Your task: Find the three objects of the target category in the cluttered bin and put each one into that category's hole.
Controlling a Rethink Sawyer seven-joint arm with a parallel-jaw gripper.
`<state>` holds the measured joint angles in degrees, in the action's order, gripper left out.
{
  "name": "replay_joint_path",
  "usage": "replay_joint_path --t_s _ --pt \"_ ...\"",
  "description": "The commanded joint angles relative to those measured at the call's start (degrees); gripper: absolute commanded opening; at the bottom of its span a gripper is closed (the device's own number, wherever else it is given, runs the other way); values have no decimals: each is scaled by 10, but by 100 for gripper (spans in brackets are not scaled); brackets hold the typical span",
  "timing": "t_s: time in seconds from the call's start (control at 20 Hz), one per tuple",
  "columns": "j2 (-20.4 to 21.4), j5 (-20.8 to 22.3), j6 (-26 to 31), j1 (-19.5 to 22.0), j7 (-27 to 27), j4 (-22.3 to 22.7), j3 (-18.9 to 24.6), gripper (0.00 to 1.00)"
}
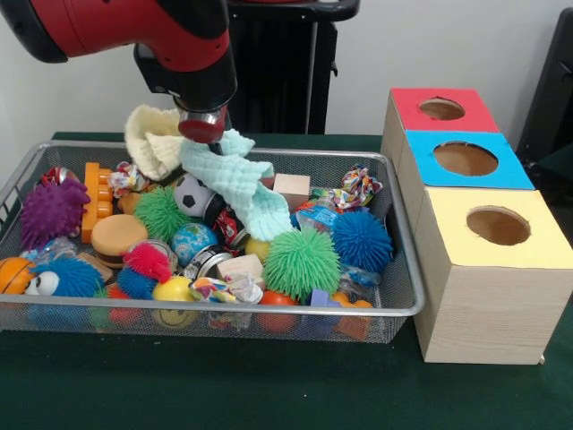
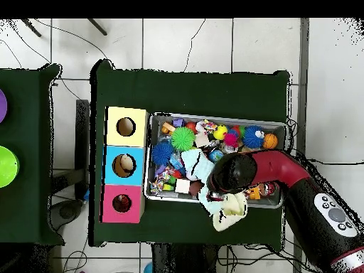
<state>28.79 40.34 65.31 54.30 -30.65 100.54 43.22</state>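
The red arm [image 1: 134, 31] fills the upper left of the front view, over the wire bin [image 1: 407, 300] of clutter at left centre. To the right stand the three boxes with holes, yellow [image 1: 498, 226], blue [image 1: 466, 159] and red [image 1: 441, 109]. The gripper [image 1: 202, 125] is clamped on a pale green cloth [image 1: 235, 179], lifted so it drapes over the toys, a cream cloth [image 1: 152, 134] bunched beside it. I judge delivery pending: something pale may sit in the blue hole overhead, unclear
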Motion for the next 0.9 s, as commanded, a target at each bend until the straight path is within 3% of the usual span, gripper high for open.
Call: replay_joint_path --t_s 0.05,0.35,0.9 --pt "-16 35 -42 -4 50 -21 -2 100" --pt "-2 63 -52 -6 70 -33 0 100" --pt "-18 79 -57 14 116 -59 17 100"
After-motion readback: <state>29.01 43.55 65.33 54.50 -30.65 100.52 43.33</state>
